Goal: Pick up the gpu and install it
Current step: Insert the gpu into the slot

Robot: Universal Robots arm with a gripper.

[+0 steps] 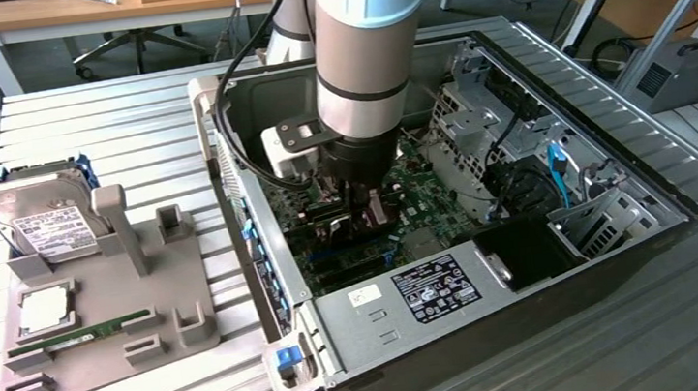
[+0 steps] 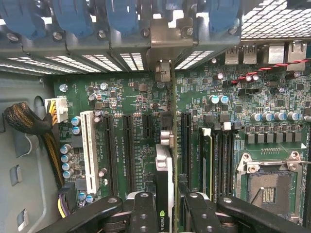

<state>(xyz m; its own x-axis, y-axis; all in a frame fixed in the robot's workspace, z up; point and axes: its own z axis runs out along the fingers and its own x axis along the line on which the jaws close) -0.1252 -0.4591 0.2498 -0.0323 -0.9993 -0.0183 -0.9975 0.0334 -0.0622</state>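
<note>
From the exterior view I have the grey arm reaching down into the open black computer case (image 1: 586, 229), which lies on its side on the slatted metal tabletop (image 1: 94, 115); the end effector (image 1: 369, 203) sits low over the green motherboard (image 1: 421, 193), near the middle of the case, with the thin flat card, the gpu (image 1: 377, 210), held on edge beneath it. Outside the case, the grey moulded holder (image 1: 101, 309) carries the silver hard drive in its blue frame (image 1: 34, 224) and a narrow green RAM stick (image 1: 98, 331). In the wrist view the end effector (image 2: 167, 206) is closed on the gpu (image 2: 164, 165), black fingers (image 2: 146, 213) clamped on both faces, and the card's silver bracket end (image 2: 165, 46) reaches up to the case's rear slot openings. The card runs between the motherboard's long black slots (image 2: 187, 141). I judge the step is seating: I would keep the card square to its slot, edge aligned, and press evenly.
</note>
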